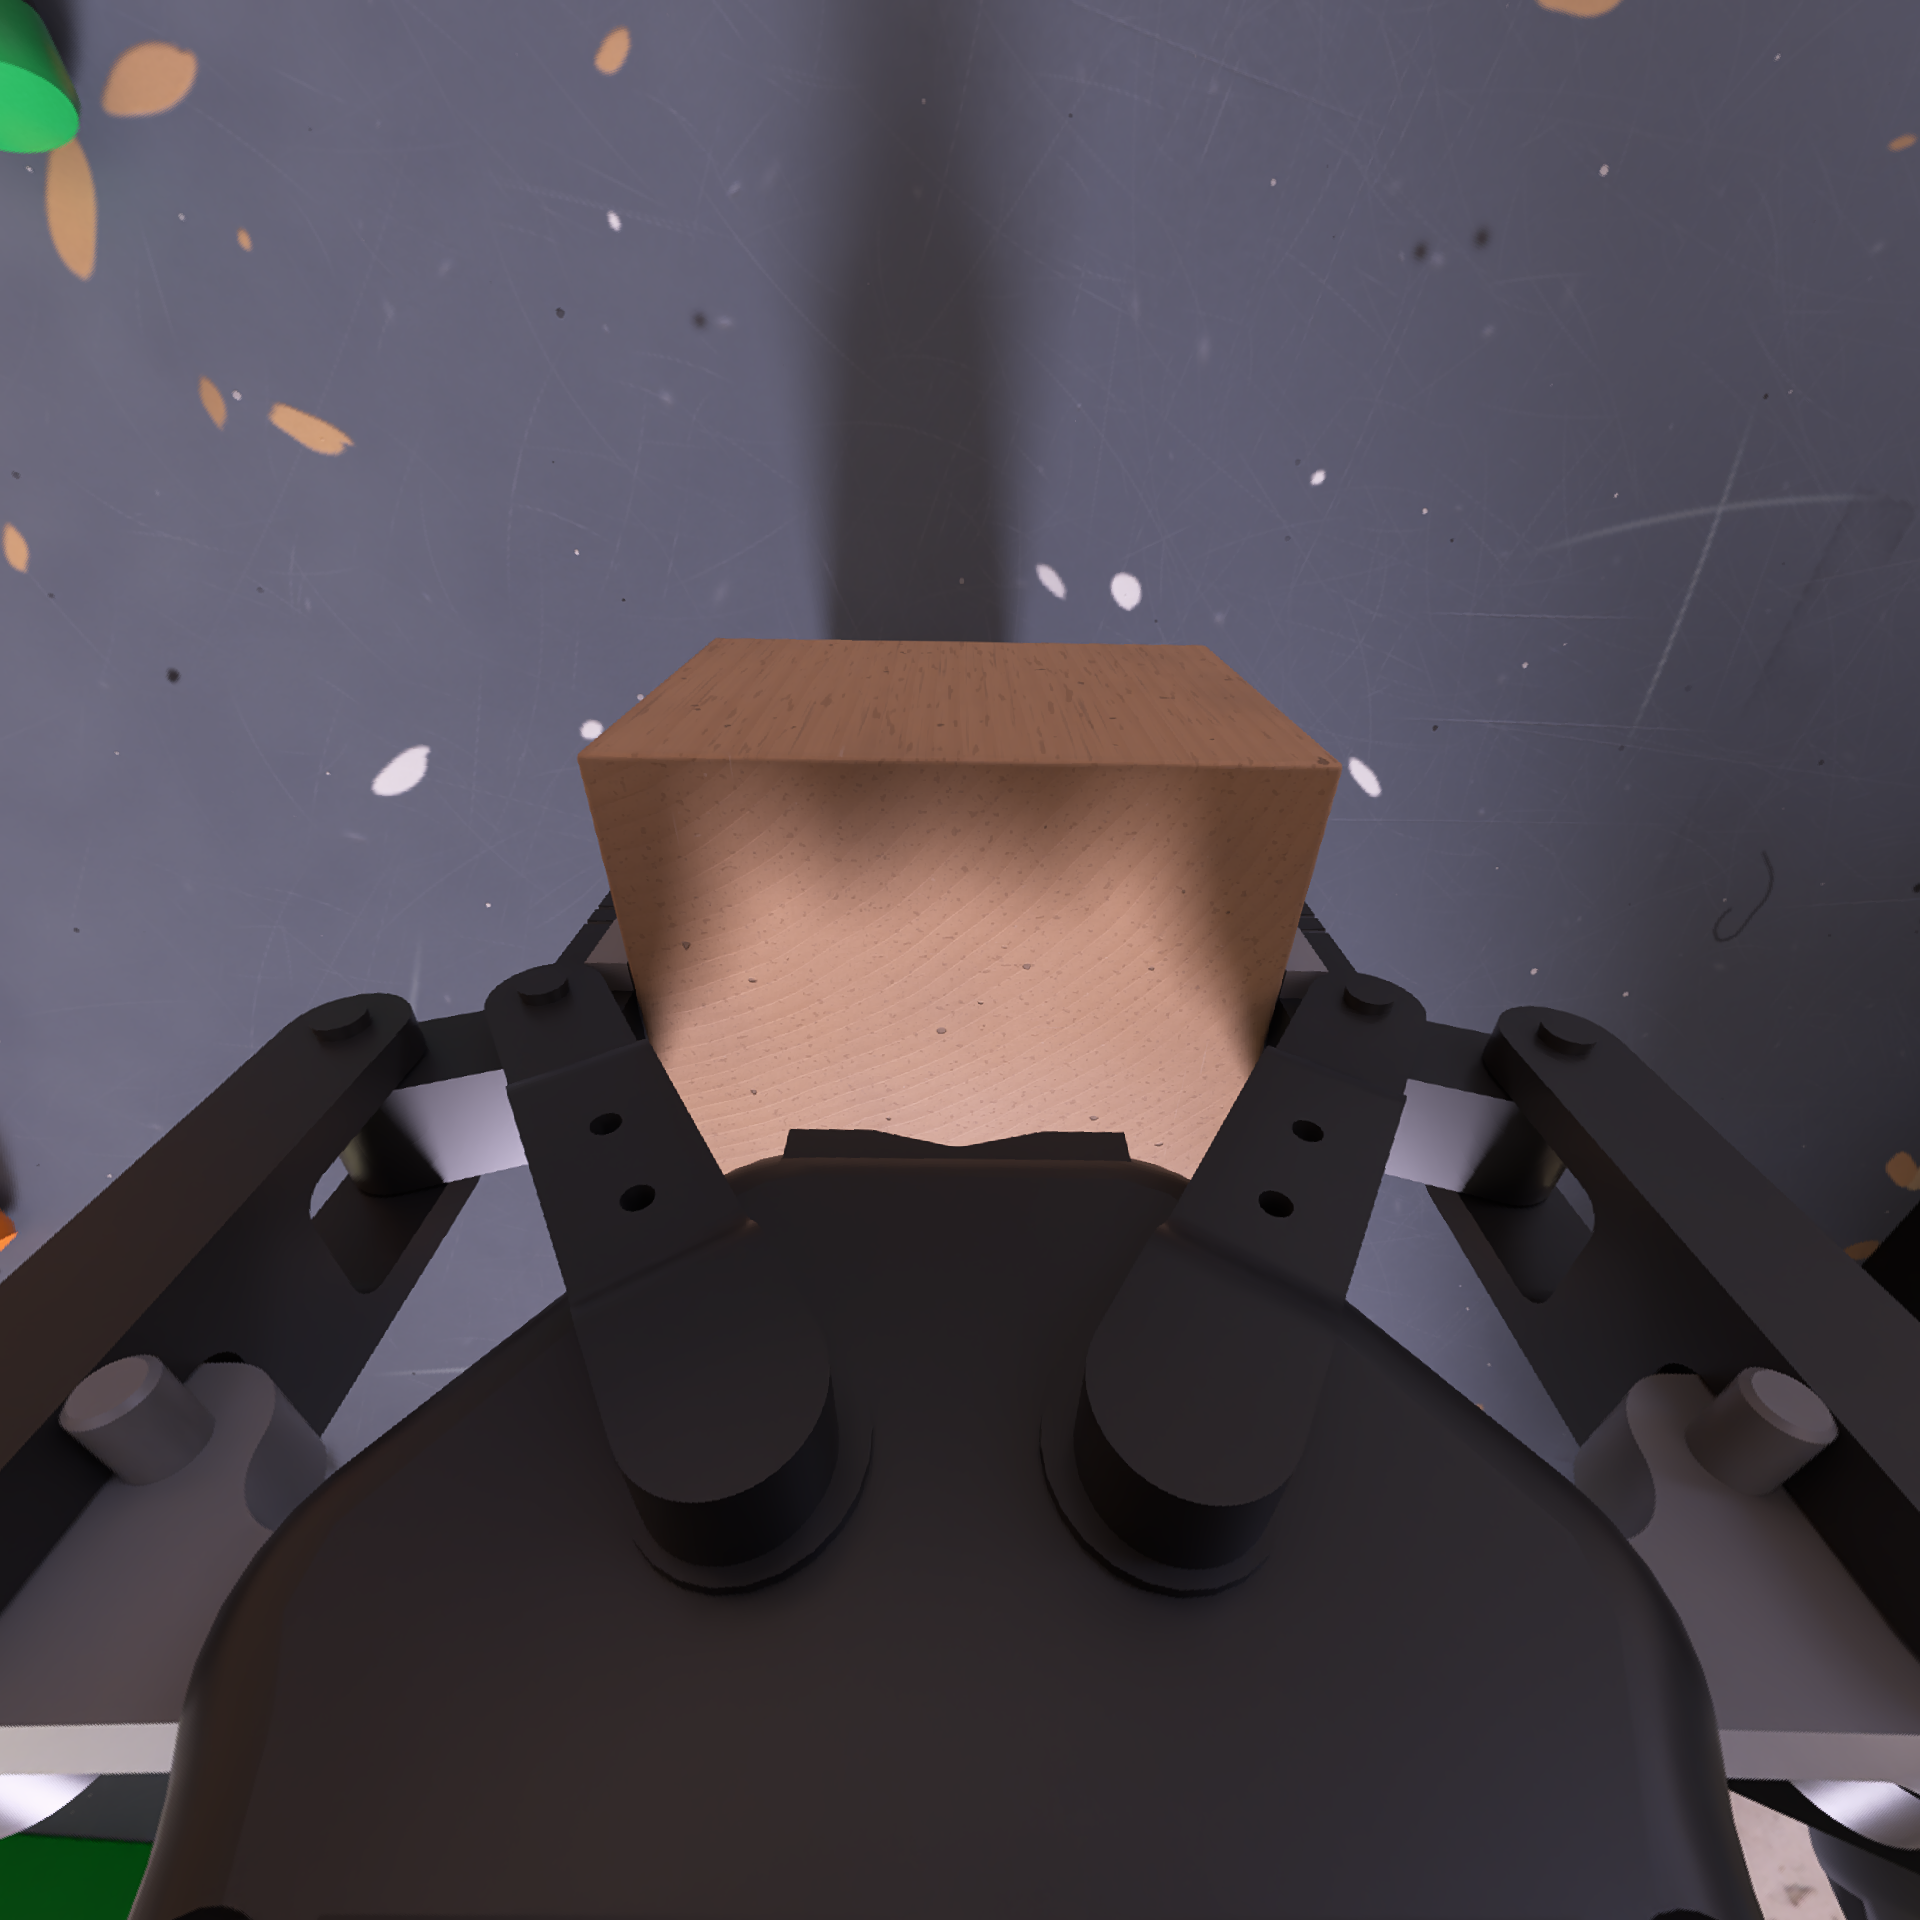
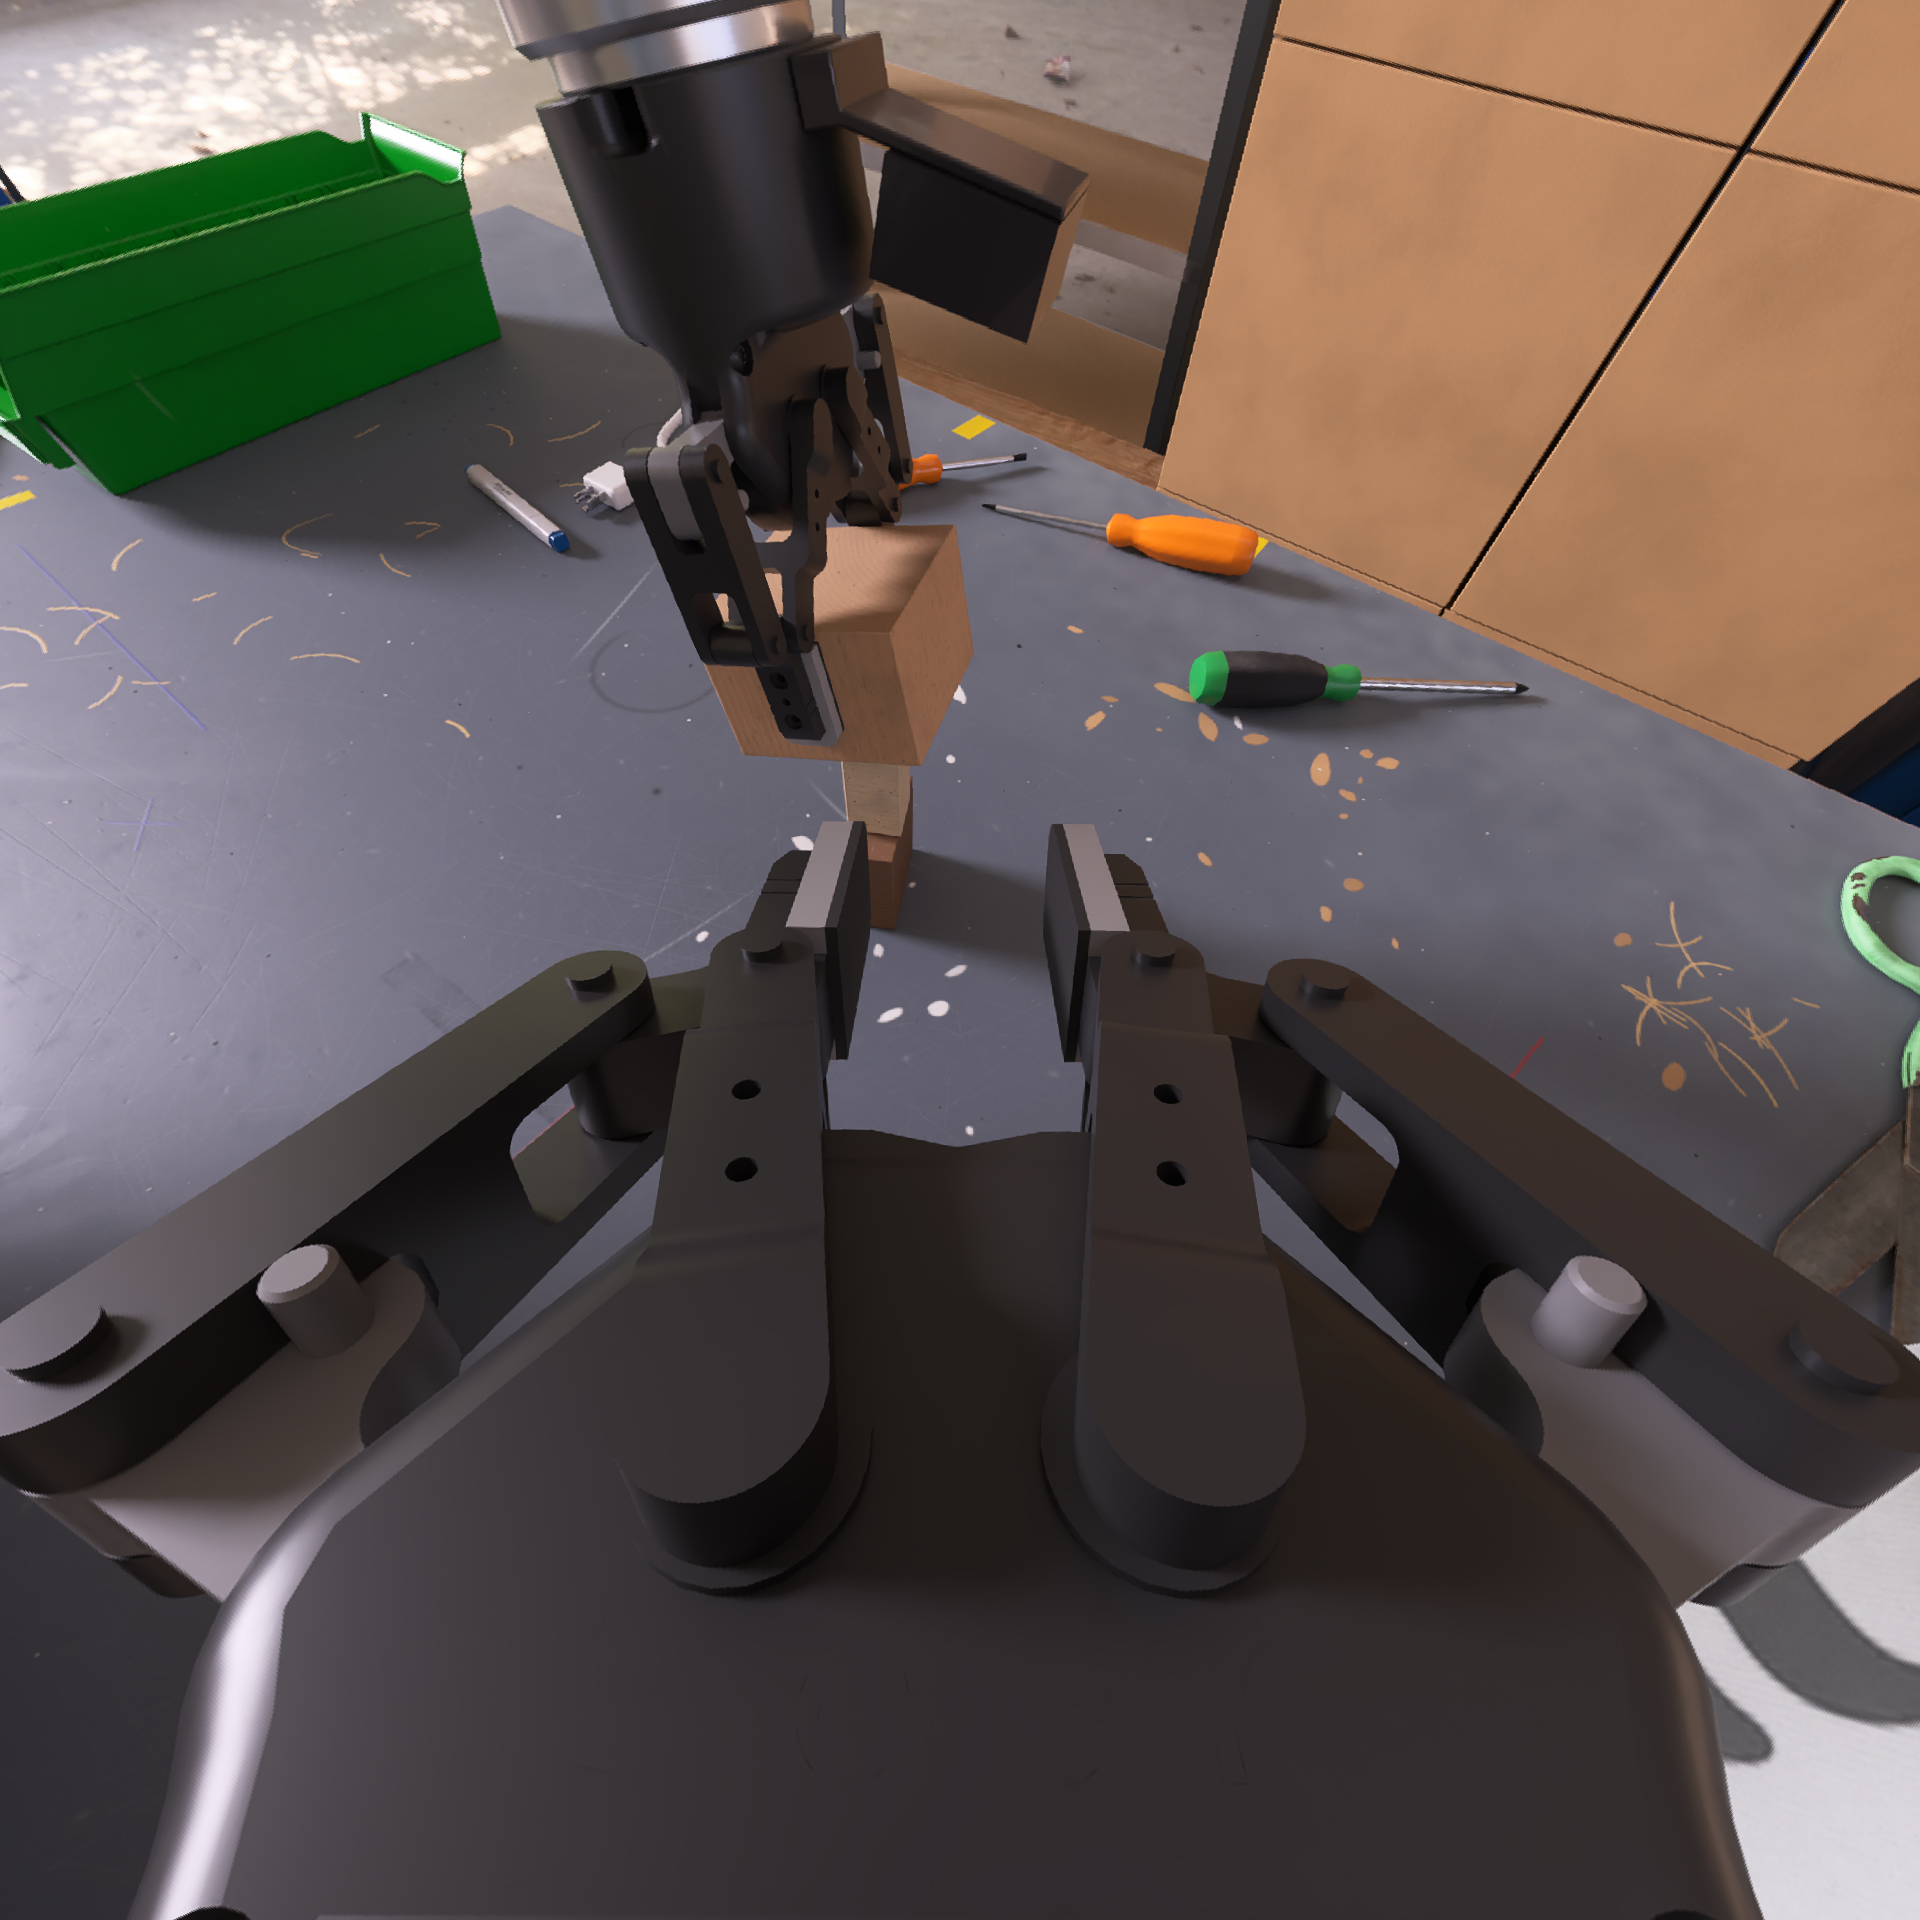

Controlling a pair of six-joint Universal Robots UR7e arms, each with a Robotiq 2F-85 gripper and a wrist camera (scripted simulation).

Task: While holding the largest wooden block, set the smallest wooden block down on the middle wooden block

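Observation:
My left gripper [image 1: 956, 935] is shut on the largest wooden block [image 1: 956, 883] and holds it above the grey table [image 1: 1455, 416]. In the right wrist view this block [image 2: 883, 634] hangs in the air with one left finger [image 2: 800, 696] across its side. Right below it, a small light wooden block [image 2: 878, 795] rests on a darker wooden block [image 2: 894, 878] that stands on the table. My right gripper [image 2: 956, 894] is open and empty, just in front of this stack and slightly to its right. Its left finger [image 2: 831, 894] hides part of the lower block.
A green bin [image 2: 239, 301] stands at the far left. A marker [image 2: 516, 506], an orange screwdriver [image 2: 1184, 540] and a green-and-black screwdriver [image 2: 1278, 678] lie behind the stack. Green scissors [image 2: 1881, 914] lie at the right edge. Cardboard boxes [image 2: 1558, 364] stand at the far right.

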